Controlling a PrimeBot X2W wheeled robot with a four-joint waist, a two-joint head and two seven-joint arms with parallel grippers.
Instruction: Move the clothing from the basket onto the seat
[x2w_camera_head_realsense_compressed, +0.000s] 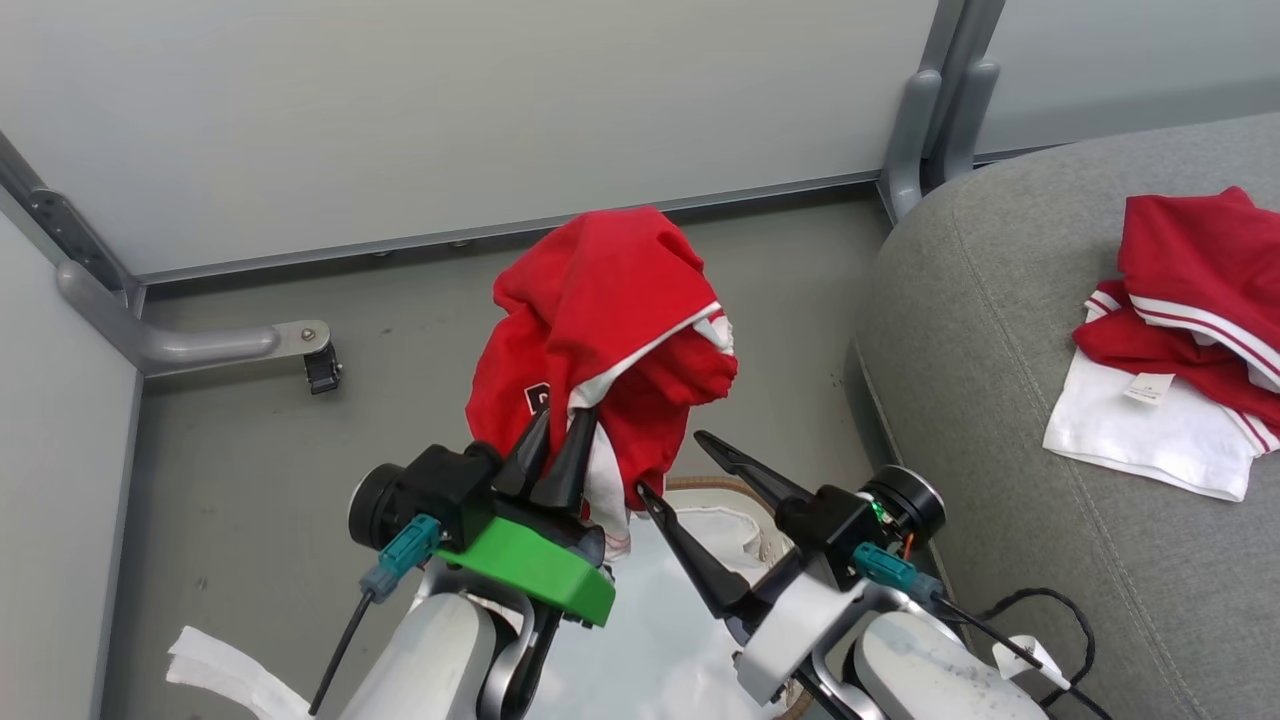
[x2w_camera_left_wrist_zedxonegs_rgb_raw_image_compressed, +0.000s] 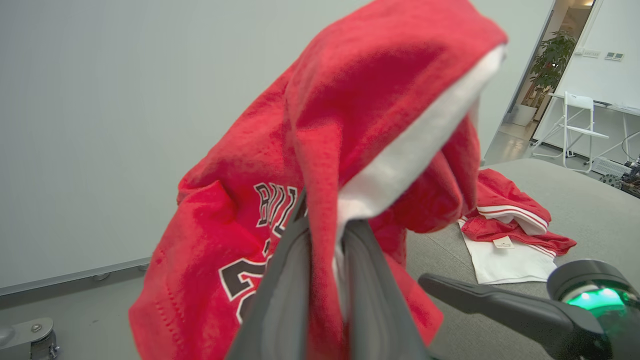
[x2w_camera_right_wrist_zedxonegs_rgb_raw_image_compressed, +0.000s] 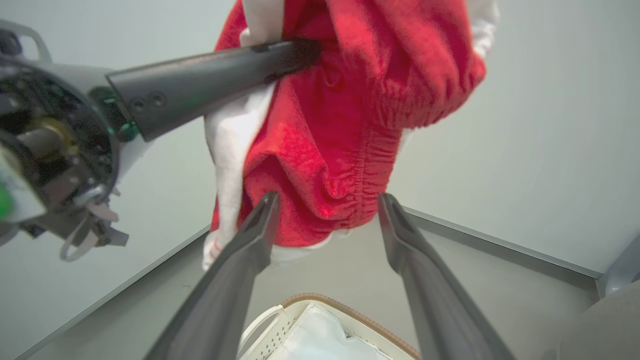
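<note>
Lettering (x2w_camera_left_wrist_zedxonegs_rgb_raw_image_compressed: 272, 202) "BUL" on red garment (x2w_camera_head_realsense_compressed: 600, 300) pinched in left fingers (x2w_camera_head_realsense_compressed: 572, 460); right fingers (x2w_camera_head_realsense_compressed: 700, 562) wide.

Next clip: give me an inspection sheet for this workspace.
Surface: grey floor; grey seat at right.
Job's things: red garment held up over basket; other clothing lies on seat.
Clutter: white strip beside left arm.
Tools: left tool shut on red garment; right tool open beside it.
Cables: black cable hanging from left wrist.
Surroundings: pale partition panels, caster bracket.
</note>
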